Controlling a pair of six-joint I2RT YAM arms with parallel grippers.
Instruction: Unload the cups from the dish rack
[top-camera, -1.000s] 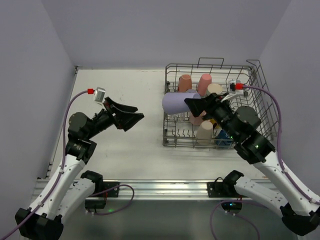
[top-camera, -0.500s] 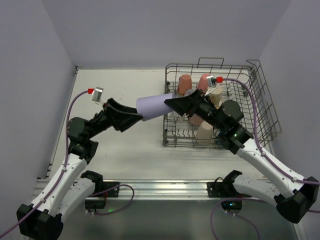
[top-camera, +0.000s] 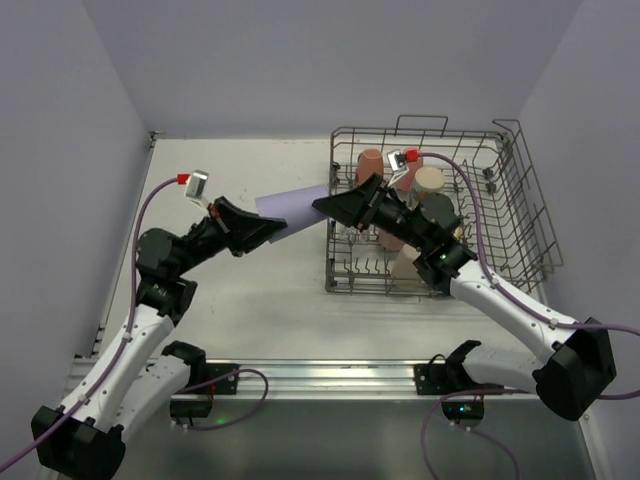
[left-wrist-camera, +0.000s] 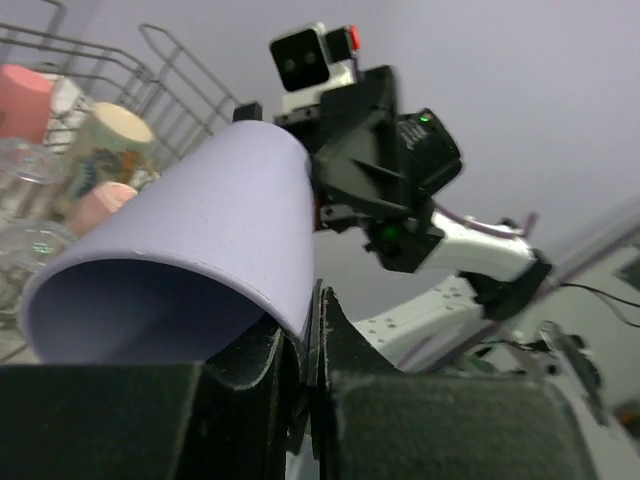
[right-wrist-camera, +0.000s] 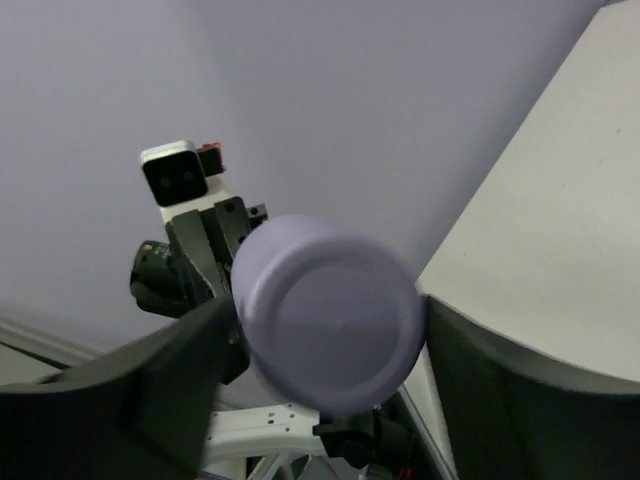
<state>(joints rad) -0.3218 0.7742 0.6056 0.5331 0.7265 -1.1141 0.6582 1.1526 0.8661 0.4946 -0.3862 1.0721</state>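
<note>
A lavender cup (top-camera: 292, 208) hangs on its side in the air between my two arms, left of the dish rack (top-camera: 537, 215). My left gripper (top-camera: 262, 228) is shut on the cup's rim (left-wrist-camera: 190, 250), with one finger inside the wall and one outside (left-wrist-camera: 312, 318). My right gripper (top-camera: 325, 207) is at the cup's base (right-wrist-camera: 328, 315), with a finger close on either side. Those fingers are opening to let go of it. Salmon (top-camera: 370, 163), pink (top-camera: 410, 170) and cream (top-camera: 428, 180) cups stand upside down in the rack.
More cups and clear tumblers (left-wrist-camera: 30, 250) sit lower in the rack, partly hidden under my right arm (top-camera: 470, 275). The white table (top-camera: 250, 290) lies left of the rack. Grey walls close in the back and both sides.
My right arm swung the lavender cup left, out over the rack's edge. My left gripper, open before, reached up to meet it and closed on the rim.
</note>
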